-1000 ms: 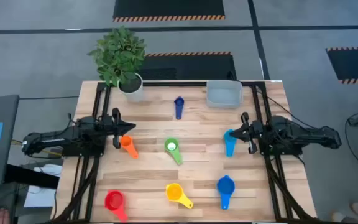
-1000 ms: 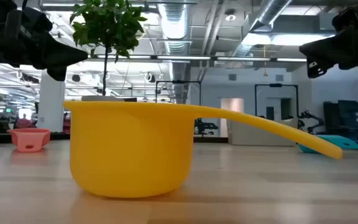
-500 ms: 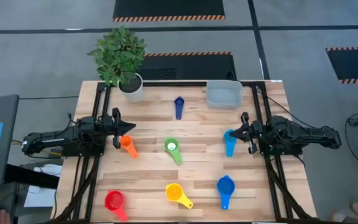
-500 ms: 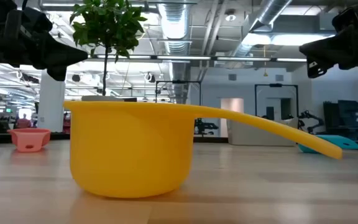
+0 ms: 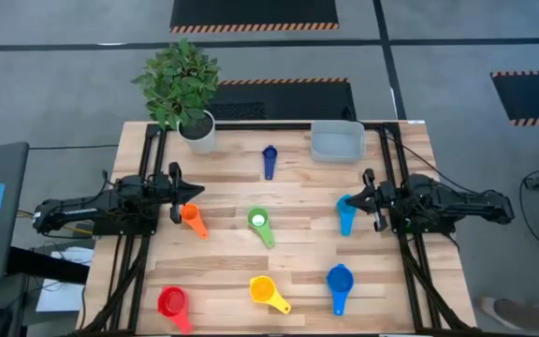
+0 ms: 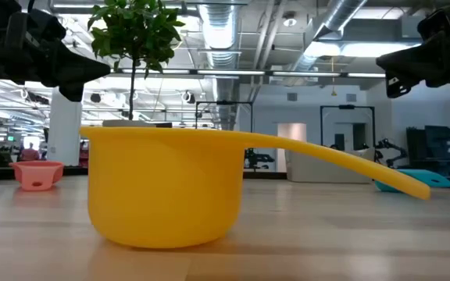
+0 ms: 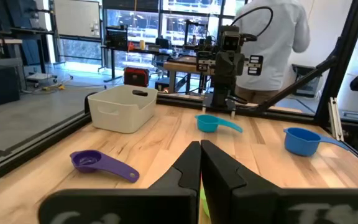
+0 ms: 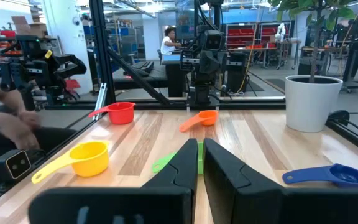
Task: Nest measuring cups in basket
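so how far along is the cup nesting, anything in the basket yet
Nothing is done yet: the basket looks empty. Nothing is in hand either; the left gripper sits shut and the right gripper slightly open at the table's sides. All seven cups are left: red, orange, yellow, green, light blue, blue, dark blue.

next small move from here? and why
Probably the right gripper should open and drop onto the light blue cup just beside it. The left gripper is shut, the right slightly open, and both hold nothing, all the cups lie loose on the table, the basket is empty, and that cup is nearest to it.
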